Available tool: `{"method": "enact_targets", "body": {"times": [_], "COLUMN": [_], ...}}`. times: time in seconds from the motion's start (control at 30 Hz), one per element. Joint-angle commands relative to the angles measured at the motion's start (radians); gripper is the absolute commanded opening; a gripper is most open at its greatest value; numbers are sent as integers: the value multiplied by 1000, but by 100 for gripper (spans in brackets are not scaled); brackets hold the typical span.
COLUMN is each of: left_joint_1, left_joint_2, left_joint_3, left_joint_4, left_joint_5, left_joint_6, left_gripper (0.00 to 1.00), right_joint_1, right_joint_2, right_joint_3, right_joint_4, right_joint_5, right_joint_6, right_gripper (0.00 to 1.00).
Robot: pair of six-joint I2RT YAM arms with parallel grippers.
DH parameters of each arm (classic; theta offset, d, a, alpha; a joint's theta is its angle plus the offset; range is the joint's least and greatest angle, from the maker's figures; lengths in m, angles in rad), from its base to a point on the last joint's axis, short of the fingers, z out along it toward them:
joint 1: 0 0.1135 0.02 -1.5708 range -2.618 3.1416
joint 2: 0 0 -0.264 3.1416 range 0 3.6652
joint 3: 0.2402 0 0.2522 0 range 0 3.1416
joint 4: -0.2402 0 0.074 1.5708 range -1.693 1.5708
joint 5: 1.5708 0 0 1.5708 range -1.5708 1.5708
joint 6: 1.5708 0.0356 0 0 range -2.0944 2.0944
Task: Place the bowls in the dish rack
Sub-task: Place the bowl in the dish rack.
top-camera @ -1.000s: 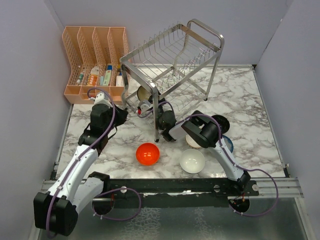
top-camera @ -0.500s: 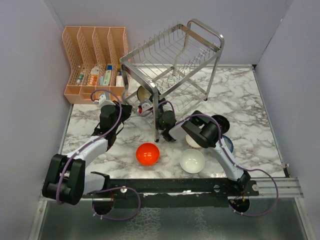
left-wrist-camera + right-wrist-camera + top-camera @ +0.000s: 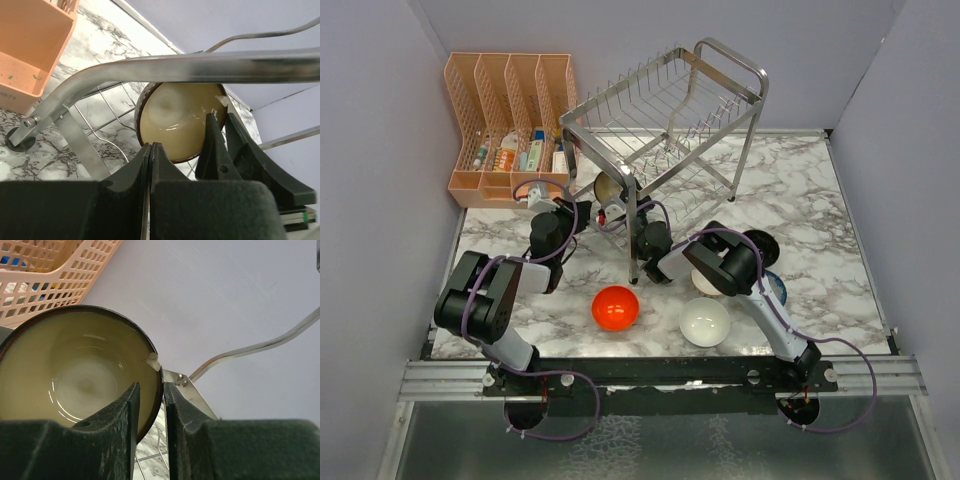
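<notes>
Right claw (image 3: 151,386) is pinched narrow on the rim of the brown bowl (image 3: 85,375) (cream inside), with one finger inside and one outside. In the top view I see that bowl left of centre, tipped up at the lower tier of the dish rack (image 3: 665,100), near its front-left leg. Left claw (image 3: 150,148) is fully closed on nothing and aimed at the same bowl from beside that leg. Red-orange bowl (image 3: 616,307) sits lower centre on the marble table (image 3: 800,200), with the white bowl (image 3: 705,322) to its right, both apart from the rack. Blue-patterned bowl (image 3: 776,288) is half hidden behind the right arm.
</notes>
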Motion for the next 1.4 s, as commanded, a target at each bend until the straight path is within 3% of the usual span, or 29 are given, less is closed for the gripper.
{"method": "enact_targets", "body": {"times": [0.0, 0.3, 0.7, 1.37], "left_joint_1": [-3, -3, -2, 24], "left_joint_2": [83, 211, 319, 432], "left_joint_3": [36, 85, 182, 220], "left_joint_4": [167, 244, 198, 170], "left_joint_5": [37, 74, 92, 125], "left_joint_6": [19, -19, -26, -40], "left_gripper": [0, 0, 0, 0], "right_joint_1": [9, 8, 9, 9], "right_joint_2": [-31, -25, -50, -139], "right_joint_3": [-24, -24, -46, -160], "right_joint_4": [118, 117, 122, 120], "right_joint_5": [6, 0, -25, -118], "right_joint_6": [24, 21, 21, 60], "right_gripper": [26, 26, 26, 29]}}
